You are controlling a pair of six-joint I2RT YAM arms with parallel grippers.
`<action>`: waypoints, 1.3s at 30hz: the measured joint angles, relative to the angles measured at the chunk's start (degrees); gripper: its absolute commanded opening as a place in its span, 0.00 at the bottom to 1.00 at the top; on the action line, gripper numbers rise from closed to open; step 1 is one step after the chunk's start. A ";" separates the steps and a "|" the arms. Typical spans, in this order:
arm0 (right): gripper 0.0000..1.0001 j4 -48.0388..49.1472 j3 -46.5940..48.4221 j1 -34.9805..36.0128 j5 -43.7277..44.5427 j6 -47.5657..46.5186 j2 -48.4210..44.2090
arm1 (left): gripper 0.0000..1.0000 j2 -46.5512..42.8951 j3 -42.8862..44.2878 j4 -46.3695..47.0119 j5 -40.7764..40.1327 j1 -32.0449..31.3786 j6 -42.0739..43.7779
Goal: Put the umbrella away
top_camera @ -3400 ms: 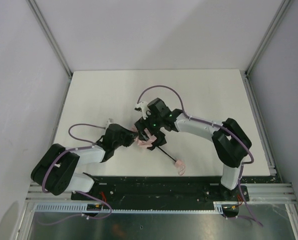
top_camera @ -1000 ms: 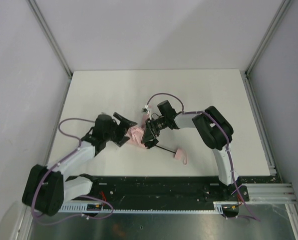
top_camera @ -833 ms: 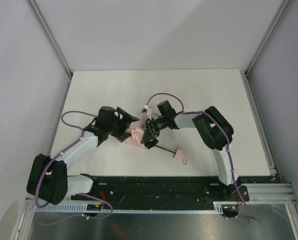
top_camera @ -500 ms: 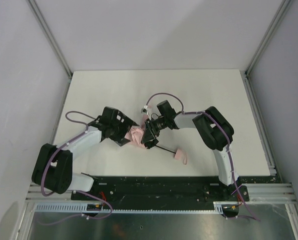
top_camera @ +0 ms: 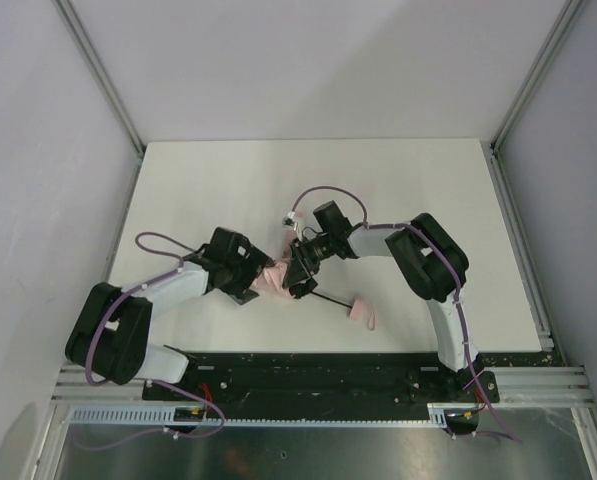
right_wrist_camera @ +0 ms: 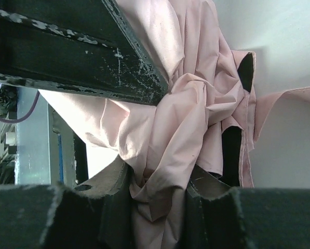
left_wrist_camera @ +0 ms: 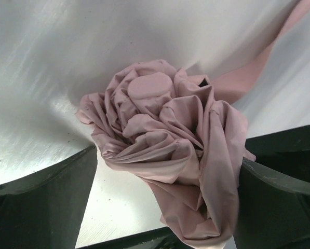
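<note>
1. Umbrella (top_camera: pixel 273 277), top view: we log a small pink canopy patch, the strap, the shaft and the pink handle end; the rest of the canopy sits under the left claw (top_camera: pixel 256 282) and right claw (top_camera: pixel 298 276).
2. Shaft (top_camera: pixel 330 298): inner end lost beneath the right claw.
3. Left wrist view: canopy and both fingers (left_wrist_camera: pixel 38 207) run off the bottom edge; pressing or merely flanking, we cannot tell.
4. Right wrist view: a scratched dark bar (right_wrist_camera: pixel 66 46) covers the upper canopy; we cannot identify it.
</note>
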 measured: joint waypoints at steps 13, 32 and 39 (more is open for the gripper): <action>0.00 -1.92 0.90 -0.13 1.79 0.48 0.00 | 0.21 -2.14 -15.45 31.85 -1.64 -0.63 -1.86; 0.79 -11.47 0.42 8.44 35.30 -0.50 -13.79 | 0.00 1.09 -17.14 42.23 -2.64 -0.66 -2.08; 0.79 -11.50 2.16 14.93 49.48 -2.54 -11.58 | 0.00 0.83 -17.73 42.40 -2.56 -0.55 -3.85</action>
